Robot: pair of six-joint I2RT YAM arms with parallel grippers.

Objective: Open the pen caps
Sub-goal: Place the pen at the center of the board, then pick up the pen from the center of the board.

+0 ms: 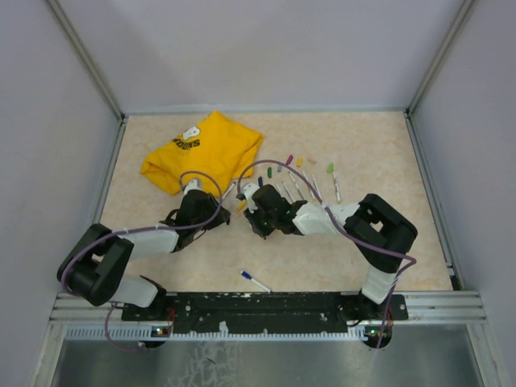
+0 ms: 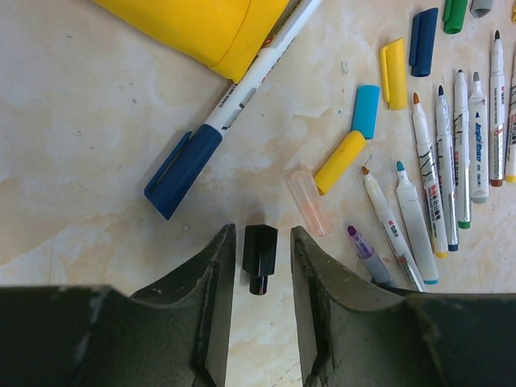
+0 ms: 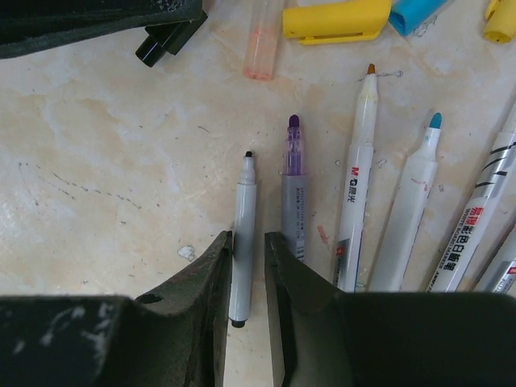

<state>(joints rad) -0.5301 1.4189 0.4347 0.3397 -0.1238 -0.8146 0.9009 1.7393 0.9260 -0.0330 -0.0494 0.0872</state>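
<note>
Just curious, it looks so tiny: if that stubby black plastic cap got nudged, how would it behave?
The stubby black plastic cap looks small and hard, so it is probably stiff and very light. Lying on its side on the smooth marbled table, it would likely skid, perhaps roll, at a slight touch.

You have 1 yellow T-shirt lying crumpled at the far left of the beige marbled counter, with dark lettering and a white tag showing. An aluminium rail runs along the counter's near edge.
</note>
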